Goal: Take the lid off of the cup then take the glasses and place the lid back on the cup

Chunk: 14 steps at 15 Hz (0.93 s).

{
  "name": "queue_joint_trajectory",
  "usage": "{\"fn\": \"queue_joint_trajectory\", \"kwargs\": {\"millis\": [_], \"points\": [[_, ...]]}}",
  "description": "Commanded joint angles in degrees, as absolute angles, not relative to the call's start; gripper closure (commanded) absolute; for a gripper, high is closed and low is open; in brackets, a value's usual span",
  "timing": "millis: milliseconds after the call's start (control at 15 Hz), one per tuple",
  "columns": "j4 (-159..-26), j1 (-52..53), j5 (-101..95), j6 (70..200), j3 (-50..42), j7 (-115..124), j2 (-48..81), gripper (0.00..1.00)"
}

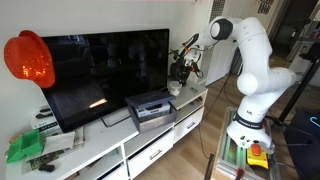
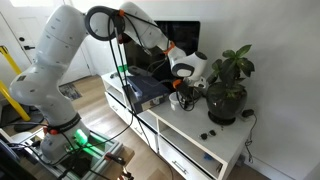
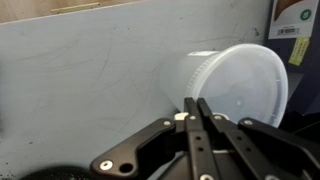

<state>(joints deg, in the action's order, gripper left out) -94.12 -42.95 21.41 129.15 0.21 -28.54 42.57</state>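
Note:
The small pale whitish cup point(image 3: 205, 75) fills the middle of the wrist view, with a wider translucent lid-like disc point(image 3: 255, 90) at its right end. It also shows in both exterior views point(image 1: 175, 89) point(image 2: 177, 100), on the white cabinet next to the potted plant. My gripper point(image 3: 197, 104) is nearly shut, fingertips most likely pinching the cup's wall. In an exterior view the gripper point(image 2: 186, 90) hangs just above the cup. I cannot make out the glasses.
A dark potted plant point(image 2: 228, 85) stands close beside the cup. A grey box-shaped device point(image 1: 150, 108) and a large TV point(image 1: 110, 65) sit on the white cabinet point(image 1: 120, 150). Small dark items point(image 2: 208, 133) lie near the cabinet's end. A red-orange object point(image 1: 28, 58) hangs by the TV.

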Motion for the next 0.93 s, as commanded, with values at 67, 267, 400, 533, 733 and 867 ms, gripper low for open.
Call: {"fn": "queue_joint_trajectory", "kwargs": {"millis": [67, 267, 400, 533, 733, 867], "points": [[-92.3, -43.4, 21.5, 126.5, 0.2, -29.2, 43.6, 0.98], [-92.1, -43.3, 21.4, 126.5, 0.0, -29.2, 43.8, 0.98], [-91.9, -43.3, 21.3, 126.7, -0.1, -29.2, 44.0, 0.98], [-91.7, -43.4, 21.5, 126.8, 0.0, -29.2, 44.0, 0.98], [-91.4, -43.4, 21.6, 126.7, 0.0, -29.1, 44.2, 0.98], [-91.3, -43.4, 21.5, 126.6, 0.1, -29.1, 44.3, 0.98]]}}
